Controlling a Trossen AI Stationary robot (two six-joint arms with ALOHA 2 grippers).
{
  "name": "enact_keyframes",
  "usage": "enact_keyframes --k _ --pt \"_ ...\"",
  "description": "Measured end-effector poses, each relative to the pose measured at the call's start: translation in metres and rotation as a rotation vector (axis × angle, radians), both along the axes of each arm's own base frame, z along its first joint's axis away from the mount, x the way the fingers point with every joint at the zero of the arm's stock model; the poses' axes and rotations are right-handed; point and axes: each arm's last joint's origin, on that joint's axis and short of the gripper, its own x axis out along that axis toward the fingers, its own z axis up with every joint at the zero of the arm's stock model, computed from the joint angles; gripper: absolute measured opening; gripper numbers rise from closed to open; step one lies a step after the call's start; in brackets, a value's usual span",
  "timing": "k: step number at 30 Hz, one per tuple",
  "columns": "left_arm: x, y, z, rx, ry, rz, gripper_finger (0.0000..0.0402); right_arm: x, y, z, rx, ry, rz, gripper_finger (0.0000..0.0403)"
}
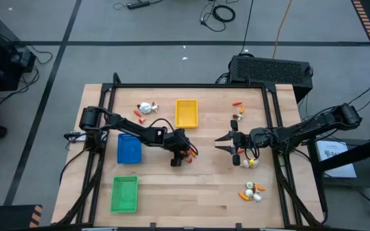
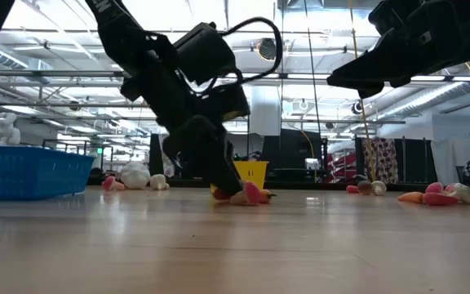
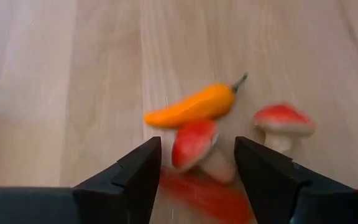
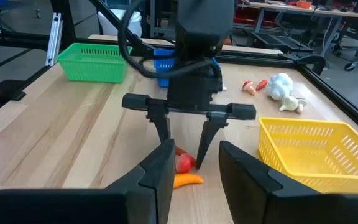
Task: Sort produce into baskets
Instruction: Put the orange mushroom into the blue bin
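Now, step in hand: the left pincer (image 4: 180, 142) is down on the surface (image 1: 204, 186) mid-table, straddling a small red-and-white mushroom piece (image 3: 194, 144); a pick, judged not yet completed.
Left pincer state: fingers (image 3: 132, 171) apart on either side of the mushroom piece with gaps showing, so nothing is held yet.
Neighbours at the pick: an orange pepper (image 3: 194, 104) lies just beyond the mushroom piece, a second mushroom (image 3: 283, 124) just beside it, and a blurred red piece (image 3: 204, 194) lies under the fingers.
Right pincer: right pincer (image 1: 227, 142) hovers above the surface, facing the left arm, fingers partly apart and empty.
Baskets: yellow tray (image 1: 186, 113) behind the pick, blue tray (image 1: 129, 148) near the left arm, green tray (image 1: 124, 194) at the front left; none visibly holds produce.
Other produce: clusters (image 1: 250, 163) near the yellow tray (image 1: 147, 109), near the right pincer and at the front right (image 1: 252, 192).
Next move calls for: closing squarely on the mushroom piece alone without nudging the orange pepper, then lifting clear toward a tray.
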Motion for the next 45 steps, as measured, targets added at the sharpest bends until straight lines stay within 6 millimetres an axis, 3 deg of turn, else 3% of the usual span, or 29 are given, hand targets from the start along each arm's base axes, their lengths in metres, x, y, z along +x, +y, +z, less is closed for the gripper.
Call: enact_keyframes --k 23,34,40,45 --pt "0.003 0.0 -0.008 -0.019 0.002 0.018 0.0207 0.0 0.0 -0.001 -0.012 0.006 0.002 0.0116" --pt "0.001 0.0 -0.005 -0.018 0.003 0.019 0.0141 0.0 0.0 0.0 -0.025 0.001 0.004 0.0116" --pt "-0.004 0.001 0.009 -0.011 0.008 0.026 0.0128 0.0 0.0 0.0 -0.025 -0.001 0.004 0.0116" --pt "-0.016 0.003 0.045 -0.004 -0.025 0.034 0.0126 0.0 -0.001 0.0 -0.026 -0.001 -0.002 0.0116"
